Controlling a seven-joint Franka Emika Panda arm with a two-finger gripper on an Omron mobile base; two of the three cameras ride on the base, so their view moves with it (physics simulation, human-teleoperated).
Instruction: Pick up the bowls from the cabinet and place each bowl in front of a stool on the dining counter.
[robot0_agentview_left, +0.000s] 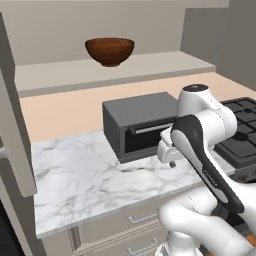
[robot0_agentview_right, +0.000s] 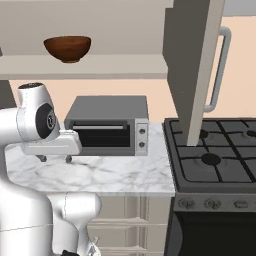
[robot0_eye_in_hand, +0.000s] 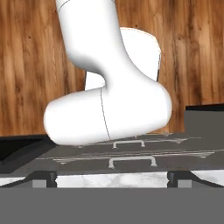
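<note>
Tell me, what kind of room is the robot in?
It looks like a kitchen. There is a gas stove with black burners, a small grey toaster oven on a marble counter, and a brown bowl on the shelf of an open cabinet.

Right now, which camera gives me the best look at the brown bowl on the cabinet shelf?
The left base view: the bowl sits larger there, whole and unblocked on the shelf. The right base view also shows the bowl whole, but smaller, toward the upper left. The hand view looks down at wood floor and drawer fronts instead.
</note>
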